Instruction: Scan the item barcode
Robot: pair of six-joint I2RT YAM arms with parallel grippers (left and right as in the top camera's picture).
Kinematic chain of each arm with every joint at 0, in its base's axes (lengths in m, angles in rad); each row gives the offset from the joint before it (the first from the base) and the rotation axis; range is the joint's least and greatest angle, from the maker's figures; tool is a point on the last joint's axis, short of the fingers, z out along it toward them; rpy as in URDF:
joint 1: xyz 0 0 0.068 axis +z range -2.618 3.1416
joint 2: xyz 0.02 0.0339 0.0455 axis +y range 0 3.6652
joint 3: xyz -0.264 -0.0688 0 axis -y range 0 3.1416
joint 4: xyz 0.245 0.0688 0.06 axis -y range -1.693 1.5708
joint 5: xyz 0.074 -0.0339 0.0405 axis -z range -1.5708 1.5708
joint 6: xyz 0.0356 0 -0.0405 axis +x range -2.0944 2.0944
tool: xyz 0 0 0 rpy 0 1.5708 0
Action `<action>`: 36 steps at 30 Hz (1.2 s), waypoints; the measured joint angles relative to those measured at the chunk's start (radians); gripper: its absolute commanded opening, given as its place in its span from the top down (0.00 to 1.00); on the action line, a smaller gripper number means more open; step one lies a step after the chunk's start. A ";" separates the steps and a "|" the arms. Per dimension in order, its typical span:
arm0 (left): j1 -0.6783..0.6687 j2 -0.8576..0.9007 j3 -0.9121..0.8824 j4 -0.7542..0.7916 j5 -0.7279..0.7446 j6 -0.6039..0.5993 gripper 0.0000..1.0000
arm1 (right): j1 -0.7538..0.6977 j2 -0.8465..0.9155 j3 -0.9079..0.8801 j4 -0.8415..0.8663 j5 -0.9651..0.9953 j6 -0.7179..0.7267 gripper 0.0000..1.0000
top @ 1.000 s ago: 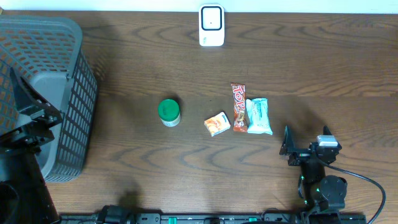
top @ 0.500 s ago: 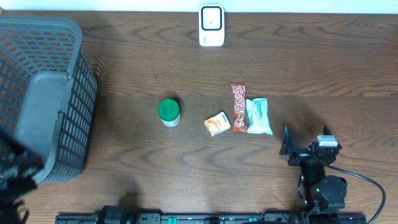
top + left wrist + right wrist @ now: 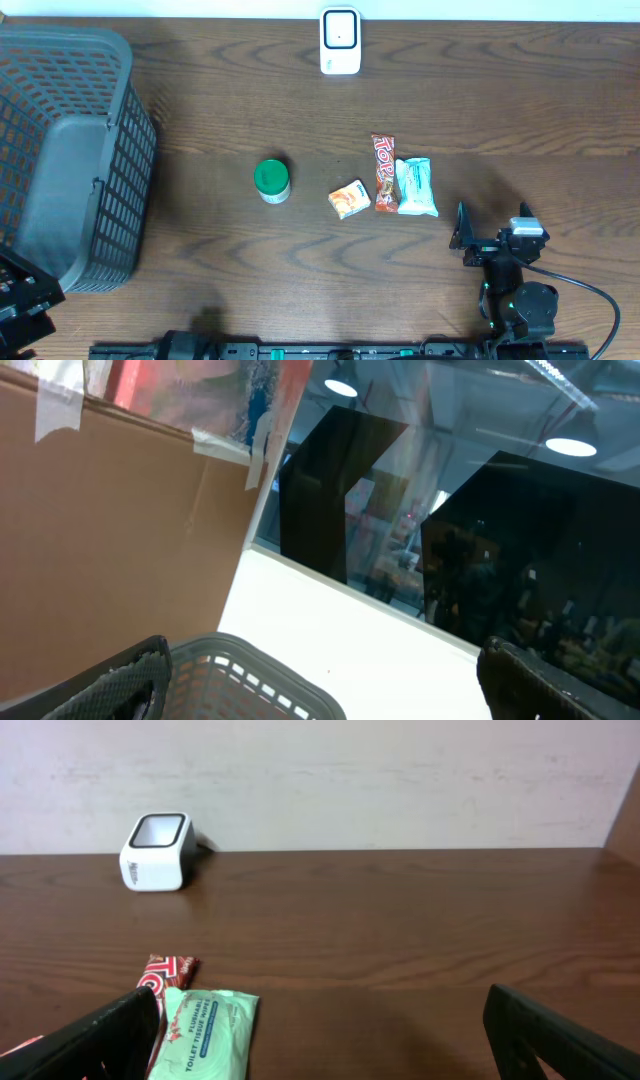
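The white barcode scanner [image 3: 340, 41] stands at the table's far edge and also shows as the scanner [image 3: 157, 851] in the right wrist view. Four items lie mid-table: a green-lidded jar [image 3: 271, 181], a small orange box [image 3: 349, 199], a red candy bar [image 3: 384, 172] and a mint tissue pack [image 3: 416, 187]. My right gripper [image 3: 492, 226] rests open just right of and nearer than the tissue pack [image 3: 205, 1030], with nothing between its fingers. My left gripper [image 3: 320, 690] is open and empty, tilted upward over the basket rim [image 3: 262, 662].
A large grey mesh basket [image 3: 70, 150] fills the table's left side. The left arm [image 3: 22, 298] sits at the lower left corner beside it. A cable [image 3: 590, 290] trails from the right arm's wrist. Cardboard [image 3: 110, 520] stands behind the basket.
The left arm has pulled back from over the basket toward the lower left corner. The right arm and the items have not moved.
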 measured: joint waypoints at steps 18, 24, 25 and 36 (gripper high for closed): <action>0.000 0.000 0.000 -0.001 0.000 -0.040 0.02 | 0.000 0.000 0.000 0.000 0.000 0.000 0.01; 0.000 0.000 0.000 -0.001 0.000 -0.041 0.02 | 0.000 0.000 0.000 0.000 0.000 0.000 0.01; 0.000 0.000 0.000 -0.001 0.000 -0.041 0.02 | 0.000 0.000 0.000 0.000 0.000 0.000 0.01; 0.000 0.000 0.000 0.077 0.000 -0.044 0.02 | 0.000 0.000 0.000 0.000 0.000 0.000 0.01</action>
